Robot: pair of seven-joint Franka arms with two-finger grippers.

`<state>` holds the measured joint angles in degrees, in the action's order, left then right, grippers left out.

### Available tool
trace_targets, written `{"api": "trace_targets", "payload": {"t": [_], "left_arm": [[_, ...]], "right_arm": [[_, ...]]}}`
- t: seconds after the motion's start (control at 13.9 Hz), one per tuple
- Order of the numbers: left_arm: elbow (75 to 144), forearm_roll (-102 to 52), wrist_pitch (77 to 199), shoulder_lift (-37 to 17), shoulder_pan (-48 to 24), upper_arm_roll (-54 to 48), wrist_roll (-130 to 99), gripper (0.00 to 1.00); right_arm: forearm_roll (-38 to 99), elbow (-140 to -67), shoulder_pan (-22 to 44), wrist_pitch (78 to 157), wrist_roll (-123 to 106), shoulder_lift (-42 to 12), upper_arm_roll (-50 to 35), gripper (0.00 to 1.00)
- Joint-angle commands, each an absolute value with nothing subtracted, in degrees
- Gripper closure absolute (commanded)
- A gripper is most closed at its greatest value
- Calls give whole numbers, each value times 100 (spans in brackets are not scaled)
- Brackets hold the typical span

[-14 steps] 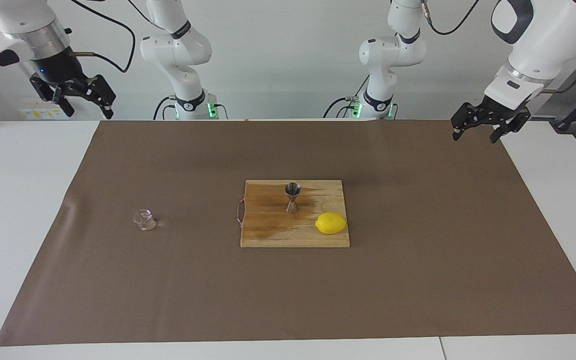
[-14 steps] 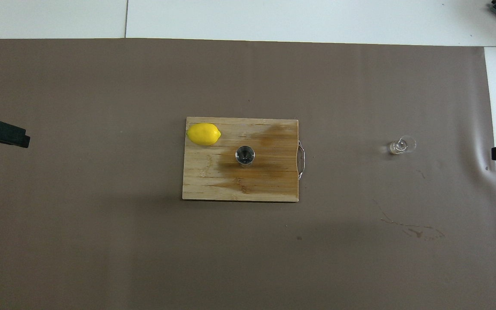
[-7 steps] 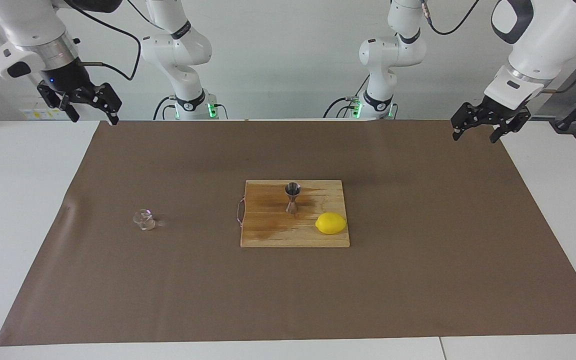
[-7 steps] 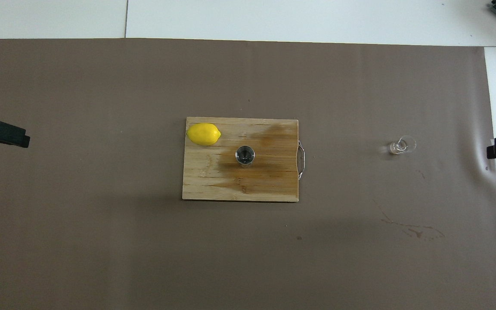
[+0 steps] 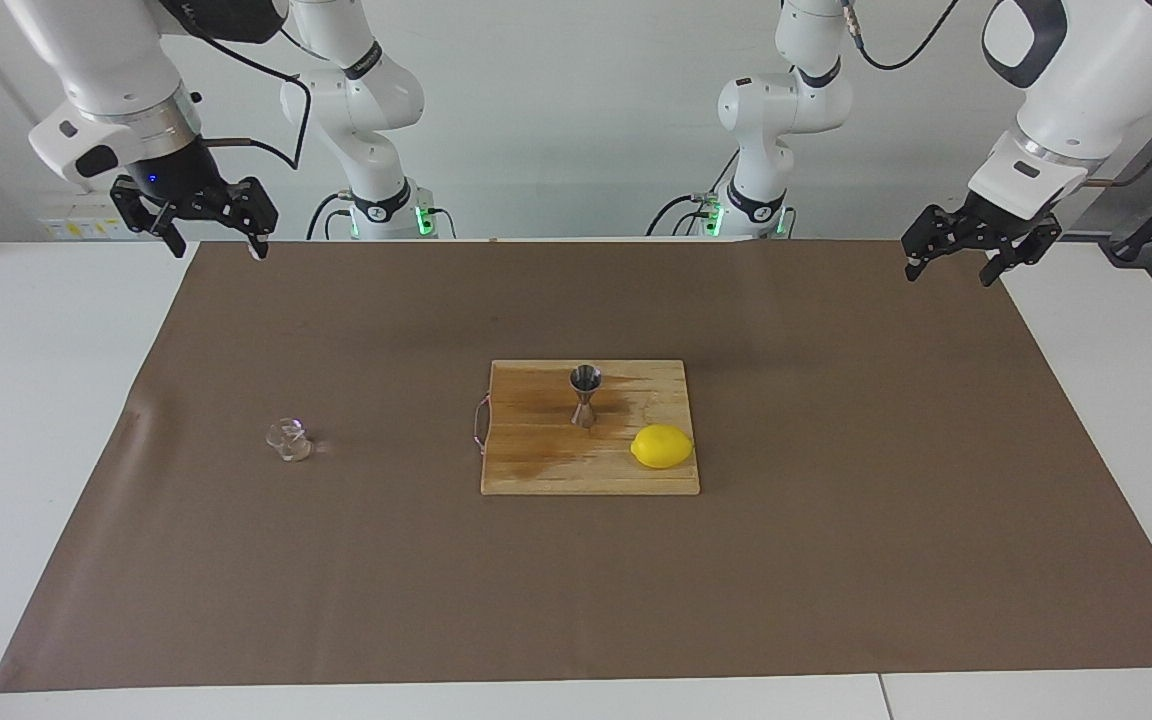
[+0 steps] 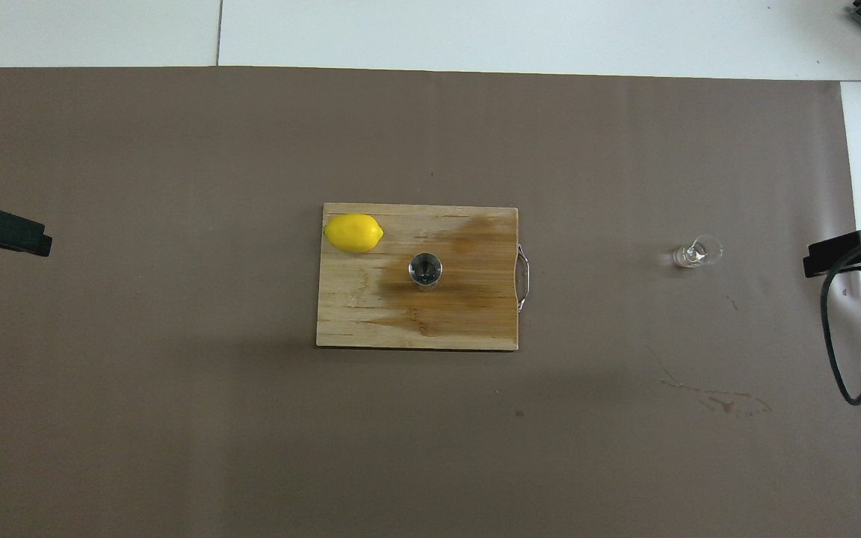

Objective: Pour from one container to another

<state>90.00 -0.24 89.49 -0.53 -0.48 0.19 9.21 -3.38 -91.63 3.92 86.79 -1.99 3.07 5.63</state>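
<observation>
A: Fingers of the right gripper (image 5: 213, 245) are seen spread apart, nothing held; it is raised over the edge of the brown mat (image 5: 836, 560) at the right arm's end of the desk (image 5: 26, 400).

B: Same is noted for the left gripper (image 5: 949, 272): fingers parted, empty, hung over the mat's edge at the left arm's end.

A: Glass cup (image 5: 288, 440) is placed on the mat, toward the right arm's end, well apart from the board. It is seen upright in the overhead view, though exact tilt cannot be told.

B: Jigger (image 5: 585, 396) is stood upright on the wooden cutting board (image 5: 546, 470), near the board's middle. A dark wet-looking stain is spread on the wood around it.

A: Lemon (image 5: 662, 446) is laid on the same board, at the corner farther from the robots and toward the left arm's end, near the jigger but not touching.

B: Board is set mid-mat, metal handle (image 6: 525, 278) turned toward the cup.
</observation>
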Motion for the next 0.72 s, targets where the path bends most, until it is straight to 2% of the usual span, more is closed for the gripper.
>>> {"api": "trace_targets", "payload": {"t": [0.0,0.65], "left_arm": [[9141,62,8956,88,-44,18,914,0],[9141,62,8956,88,-44,18,914,0]], "right_arm": [[-185,-9141,325,8719,-45,308,562,0],[-271,-9202,396,8797,-290,360,589,0]]}}
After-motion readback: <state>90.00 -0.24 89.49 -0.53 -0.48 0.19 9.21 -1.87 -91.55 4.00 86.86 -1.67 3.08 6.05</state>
